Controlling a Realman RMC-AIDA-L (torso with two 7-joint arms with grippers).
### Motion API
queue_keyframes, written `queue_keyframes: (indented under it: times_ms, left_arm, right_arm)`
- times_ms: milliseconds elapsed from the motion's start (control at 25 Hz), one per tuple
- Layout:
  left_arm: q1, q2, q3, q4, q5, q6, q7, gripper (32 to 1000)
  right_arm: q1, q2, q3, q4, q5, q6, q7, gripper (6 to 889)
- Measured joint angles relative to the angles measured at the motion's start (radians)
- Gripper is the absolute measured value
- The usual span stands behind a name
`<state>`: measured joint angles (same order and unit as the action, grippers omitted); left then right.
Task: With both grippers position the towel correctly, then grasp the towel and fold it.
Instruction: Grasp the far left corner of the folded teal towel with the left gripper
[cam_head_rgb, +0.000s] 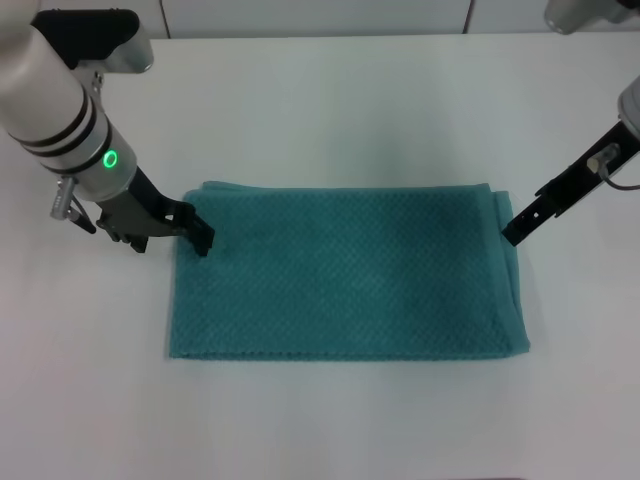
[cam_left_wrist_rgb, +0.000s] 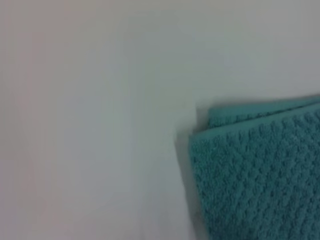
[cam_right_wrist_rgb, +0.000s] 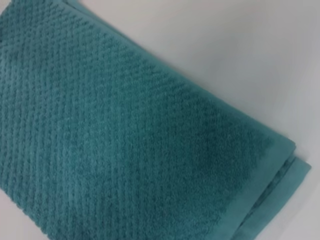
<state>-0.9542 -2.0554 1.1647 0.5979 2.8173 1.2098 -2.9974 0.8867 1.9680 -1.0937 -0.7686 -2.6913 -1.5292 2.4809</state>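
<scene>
On the tabletop (cam_head_rgb: 320, 100) your left pincer (cam_head_rgb: 200, 235) and right pincer (cam_head_rgb: 512, 235) flank the towel (cam_head_rgb: 345, 270), both empty, the left open, whether the right is open unreadable; positioning looks done; next, grasp corners.

White desk (cam_head_rgb: 330, 110), plain and smooth, filling nearly the whole head view. Flat on it, in the middle and lower middle of the frame: one teal towel (cam_head_rgb: 350, 275), waffle-textured, rectangular, long side running left to right. Already doubled over, with a lower layer peeking out past the upper one at the right edge and at the upper left corner. Bare white surface on all four sides of it.
</scene>
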Motion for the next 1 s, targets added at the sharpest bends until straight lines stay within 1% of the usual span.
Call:
queue_keyframes:
  times_ms: [320, 480, 720, 1000]
  left_arm:
    - [-0.002, -0.0017, 0.015, -0.04, 0.002, -0.042, 0.001, 877]
    - [-0.002, -0.004, 0.043, -0.046, 0.002, -0.055, 0.001, 877]
    - [-0.005, -0.0068, 0.065, -0.067, 0.003, -0.063, 0.001, 877]
    - [-0.017, -0.0117, 0.107, -0.078, 0.004, -0.076, 0.0, 877]
  right_arm:
    - [0.0, 0.0, 0.0, 0.0, 0.001, 0.009, -0.002, 854]
    - [0.0, 0.0, 0.0, 0.0, 0.002, 0.01, -0.002, 854]
    - [0.0, 0.0, 0.0, 0.0, 0.003, 0.015, -0.003, 853]
    - [0.001, 0.002, 0.0, 0.0, 0.004, 0.019, -0.004, 853]
